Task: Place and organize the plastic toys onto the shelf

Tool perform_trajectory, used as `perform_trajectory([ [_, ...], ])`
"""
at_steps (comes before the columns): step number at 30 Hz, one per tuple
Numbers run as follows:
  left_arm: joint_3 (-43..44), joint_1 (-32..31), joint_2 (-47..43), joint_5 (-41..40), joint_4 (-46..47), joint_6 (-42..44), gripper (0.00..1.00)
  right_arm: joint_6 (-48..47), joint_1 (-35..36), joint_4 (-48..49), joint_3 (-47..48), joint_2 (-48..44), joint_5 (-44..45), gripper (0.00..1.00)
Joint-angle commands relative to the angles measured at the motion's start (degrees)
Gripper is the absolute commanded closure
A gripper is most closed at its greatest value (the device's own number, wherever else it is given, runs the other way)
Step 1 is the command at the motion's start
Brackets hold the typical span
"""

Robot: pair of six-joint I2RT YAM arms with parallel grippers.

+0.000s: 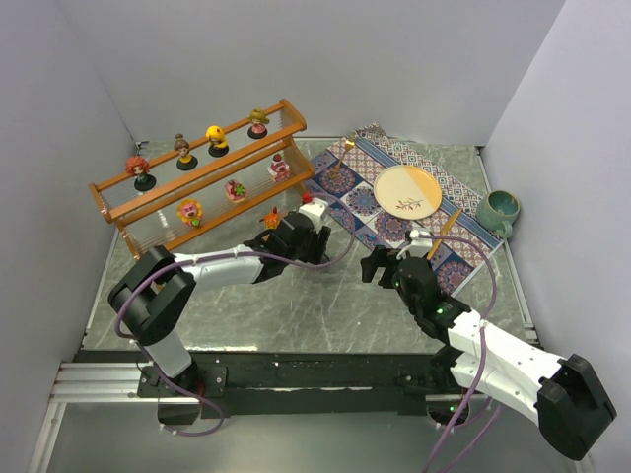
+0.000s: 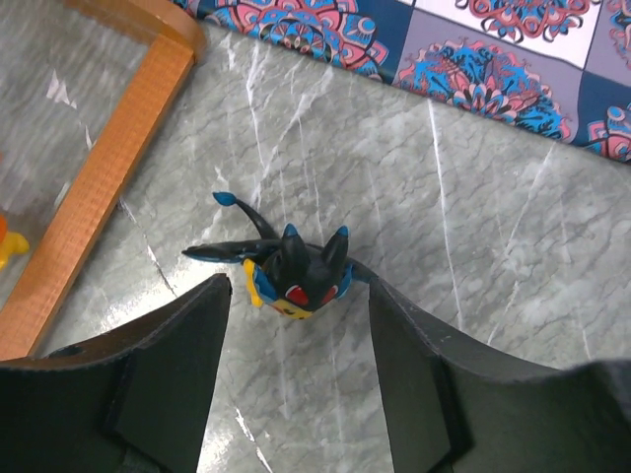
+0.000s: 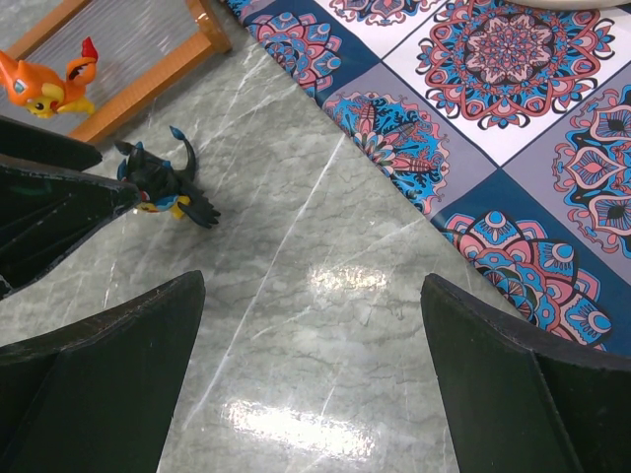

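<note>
On the left, the shelf (image 1: 163,192) has other toys (image 1: 216,141) on it. Near its corner, the black spiky toy (image 2: 296,276) stands on the table (image 2: 473,246). It is between the open fingers of the left gripper (image 2: 301,296), not held yet, I think. It looks light, hard and pointy. Pinch its round body, not the thin tail. The right gripper (image 3: 314,286) is wide open and empty.

High rear view angled down, wrist views close, facing down (both share the black toy (image 2: 296,276))

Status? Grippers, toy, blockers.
Left gripper open, straddling black spiky toy on table, not gripping. Right gripper open, empty. Shelf close by; nothing seen blocking.
</note>
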Motion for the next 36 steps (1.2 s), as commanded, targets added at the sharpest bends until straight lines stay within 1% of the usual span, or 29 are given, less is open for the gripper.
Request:
perform_trajectory([
  [1, 2.62, -0.1, 1.13, 1.12, 0.19, 0.75, 0.37, -0.17, -0.41, 0.59, 1.2, -0.87, 0.66, 0.03],
  [12, 4.47, -0.71, 4.65, -2.21, -0.69, 0.39, 0.41, -0.26, -0.5, 0.59, 1.46, -0.52, 0.31, 0.03],
  [15, 4.56, -0.89, 5.35, -2.83, -0.96, -0.05, 0.43, -0.35, -0.41, 0.59, 1.38, -0.7, 0.4, 0.03],
  [17, 4.65, -0.89, 5.88, -3.45, -1.13, -0.4, 0.47, -0.43, -0.41, 0.59, 1.29, -0.7, 0.4, 0.03],
  [20, 4.74, -1.07, 6.4, -3.97, -1.05, -0.75, 0.49, -0.35, -0.41, 0.77, 1.2, -0.52, 0.4, 0.03],
  [21, 4.56, -1.15, 6.41, -4.06, -1.04, -0.92, 0.53, -0.35, -0.5, 0.77, 1.2, -0.43, 0.4, 0.03],
  [23, 4.47, -1.33, 5.97, -4.59, -0.87, -1.19, 0.57, -0.43, -0.41, 0.77, 1.2, -0.52, 0.4, 0.03],
  [24, 4.12, -1.33, 5.79, -4.59, -0.69, -1.54, 0.63, -0.43, -0.41, 0.59, 1.2, -0.7, 0.48, 0.03],
  [27, 2.9, -1.42, 4.21, -5.38, -0.08, -2.59, 0.71, -0.78, -0.41, 0.41, 1.2, -1.22, 0.66, 0.03],
  [28, 2.46, -1.51, 3.69, -5.56, 0.1, -2.94, 0.76, -0.96, -0.41, 0.33, 1.2, -1.31, 0.75, 0.03],
  [30, 1.32, -1.51, 2.28, -5.65, 0.62, -4.17, 0.8, -1.14, -0.41, 0.33, 1.29, -1.57, 0.66, 0.03],
  [31, 0.87, -1.51, 1.75, -5.73, 0.71, -4.61, 0.84, -1.31, -0.41, 0.33, 1.38, -1.66, 0.75, 0.03],
  [36, -3.16, -1.59, -2.9, -7.4, 1.68, -10.05, 0.9, -1.84, -0.41, 0.68, 1.9, -1.66, 0.13, 0.03],
])
